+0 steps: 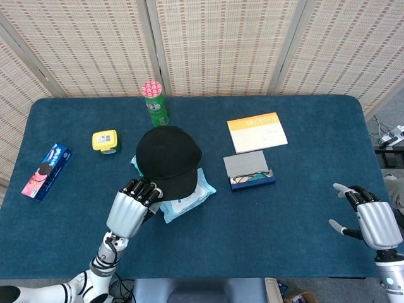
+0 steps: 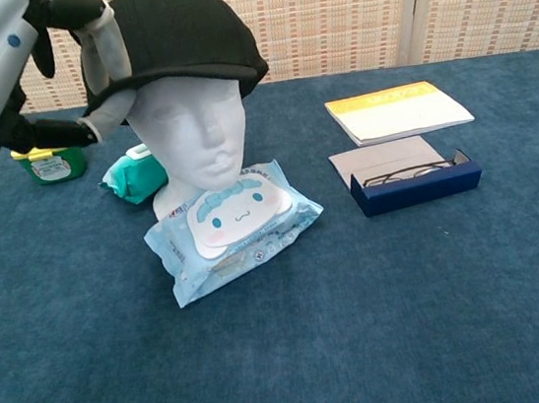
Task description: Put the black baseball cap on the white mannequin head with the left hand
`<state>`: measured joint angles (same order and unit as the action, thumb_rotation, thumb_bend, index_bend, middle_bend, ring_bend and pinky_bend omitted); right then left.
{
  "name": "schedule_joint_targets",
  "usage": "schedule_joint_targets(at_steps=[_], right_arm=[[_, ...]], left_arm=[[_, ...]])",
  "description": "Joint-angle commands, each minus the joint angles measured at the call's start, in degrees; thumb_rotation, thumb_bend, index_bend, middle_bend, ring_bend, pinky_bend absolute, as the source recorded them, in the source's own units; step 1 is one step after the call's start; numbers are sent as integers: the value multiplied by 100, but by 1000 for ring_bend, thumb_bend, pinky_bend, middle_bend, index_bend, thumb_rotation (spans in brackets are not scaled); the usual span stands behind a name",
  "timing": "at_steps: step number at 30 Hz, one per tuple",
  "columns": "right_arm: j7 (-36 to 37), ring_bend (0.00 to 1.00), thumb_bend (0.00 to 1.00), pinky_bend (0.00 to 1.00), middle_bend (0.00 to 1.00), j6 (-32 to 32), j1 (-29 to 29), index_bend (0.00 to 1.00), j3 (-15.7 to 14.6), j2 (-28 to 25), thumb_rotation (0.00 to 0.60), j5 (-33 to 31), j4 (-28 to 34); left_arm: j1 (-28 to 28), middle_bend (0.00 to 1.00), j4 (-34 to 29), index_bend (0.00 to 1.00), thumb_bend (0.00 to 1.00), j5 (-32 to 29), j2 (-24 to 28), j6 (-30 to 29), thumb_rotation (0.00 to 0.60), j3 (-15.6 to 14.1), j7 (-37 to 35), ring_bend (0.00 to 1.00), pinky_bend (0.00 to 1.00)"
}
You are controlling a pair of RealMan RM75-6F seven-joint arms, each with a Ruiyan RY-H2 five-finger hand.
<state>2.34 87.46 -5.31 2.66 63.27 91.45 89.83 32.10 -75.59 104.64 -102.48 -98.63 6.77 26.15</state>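
Sitting on the white mannequin head (image 2: pixel 192 137), the black baseball cap (image 1: pixel 168 158), pulled down over the crown with its brim above the face in the chest view. Gripping the cap's edge on the near-left side, the left hand (image 1: pixel 131 207), fingers (image 2: pixel 102 45) curled around the rim (thumb tucked under it in the chest view). Standing on the blue table (image 1: pixel 297 214), the mannequin head, its base partly behind a pale blue wet-wipes pack (image 2: pixel 233 226) with a cartoon face, the two touching or nearly so. Lying just beside the head's base, a teal pouch (image 2: pixel 132 175).

Hovering over the table's near right corner, well apart from everything, the right hand (image 1: pixel 372 221), holding nothing, fingers spread.

Resting to the right of the head, an open dark-blue glasses case (image 1: pixel 249 170) with spectacles inside, and beyond it an orange-and-white booklet (image 1: pixel 256 132). Standing near the far edge, a green can with a pink lid (image 1: pixel 154 104). Sitting left of the cap, a yellow-lidded tub (image 1: pixel 105 141); lying further left near the table's edge, a blue cookie packet (image 1: pixel 47 170). Closing off the background, woven screens (image 1: pixel 214 44).
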Motion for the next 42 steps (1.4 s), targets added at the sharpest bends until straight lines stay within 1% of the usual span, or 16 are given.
schedule_joint_targets(at_steps=[1, 4, 5, 10, 12, 14, 16, 19, 24, 29, 32, 35, 42], right_arm=[[-3, 260, 0, 400, 401, -1, -1, 238, 0, 0, 600, 1, 2], [-13, 260, 0, 400, 401, -1, 0, 238, -3, 4, 600, 4, 1], [-22, 260, 0, 400, 401, -4, -1, 238, -4, 6, 600, 4, 0], [-46, 260, 0, 400, 401, -15, -6, 238, -3, 11, 600, 0, 4], [-55, 260, 0, 401, 401, -22, -8, 238, -2, 12, 600, -7, 5], [-59, 260, 0, 401, 401, -26, -10, 238, -3, 10, 600, -6, 9], [-59, 260, 0, 401, 401, -26, -11, 238, -2, 9, 600, -5, 11], [-59, 260, 0, 401, 401, -24, -10, 238, 0, 10, 600, -11, 11], [-55, 260, 0, 401, 401, -25, -10, 238, 0, 9, 600, -11, 9], [-52, 260, 0, 400, 401, -19, -8, 238, 0, 9, 600, -9, 10], [-63, 260, 0, 401, 401, -25, -10, 238, 0, 11, 600, -12, 10], [-71, 260, 0, 401, 401, -21, -8, 238, -2, 15, 600, -9, 12], [-106, 260, 0, 401, 401, -20, -6, 238, -4, 24, 600, -8, 20]], left_arm=[[-85, 634, 72, 683, 445, 85, -40, -36, 600, -100, -12, 424, 570], [-160, 631, 113, 634, 443, 144, -67, -52, 600, -168, 29, 419, 570], [-182, 630, 110, 598, 442, 167, -70, -57, 600, -185, 33, 417, 570], [-246, 623, 61, 345, 438, 209, -53, -45, 600, -185, 67, 407, 570], [-276, 611, 16, 245, 393, 200, -47, -33, 600, -168, 90, 400, 570], [-300, 591, -19, 180, 308, 196, -45, -11, 600, -160, 98, 400, 570], [-321, 564, -44, 137, 223, 185, -46, 14, 600, -154, 113, 405, 570], [-338, 502, -94, 116, 141, 174, -43, 71, 600, -143, 107, 405, 570], [-371, 370, -161, 107, 92, 174, -33, 124, 600, -118, 111, 371, 570], [-455, 341, -248, 102, 64, 172, 7, 148, 600, -154, 144, 356, 570], [-556, 336, -391, 98, 48, 132, 82, 190, 600, -222, 210, 344, 570], [-720, 307, -611, 93, 36, 11, 234, 294, 600, -329, 397, 321, 563], [-1090, 236, -974, 21, 24, -209, 626, 370, 600, -530, 631, 258, 519]])
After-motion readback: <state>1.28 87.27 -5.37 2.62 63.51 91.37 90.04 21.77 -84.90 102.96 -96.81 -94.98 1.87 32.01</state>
